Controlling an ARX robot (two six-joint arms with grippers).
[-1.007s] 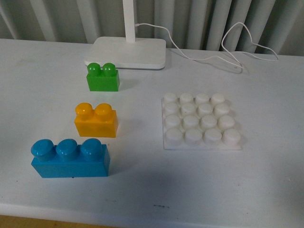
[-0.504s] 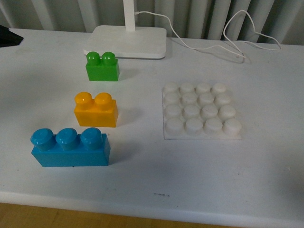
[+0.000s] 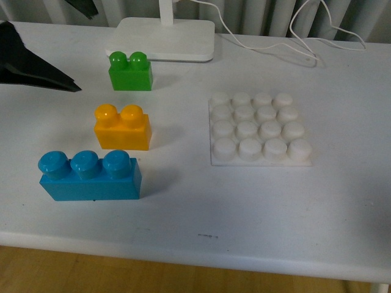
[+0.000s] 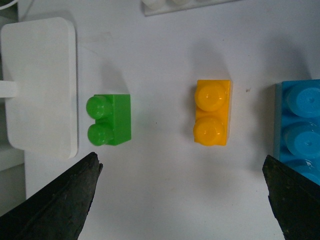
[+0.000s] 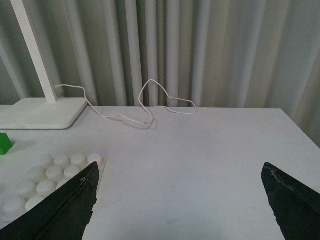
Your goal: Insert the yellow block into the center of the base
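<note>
**White table (image 3: 183,213), block not yet lifted**

Your left gripper (image 4: 182,167) hangs spread wide with the yellow block (image 4: 212,119) framed between its fingers, likely ready to straddle it. Your right gripper (image 5: 179,180) is also spread, holding nothing. The block stands left of the base (image 3: 261,162), apart.

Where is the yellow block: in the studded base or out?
Out: the yellow block stands on the table, apart from the base.

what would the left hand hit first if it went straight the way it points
Probably bare table between the green brick and the yellow block; the left hand is open, depth unclear.
</note>
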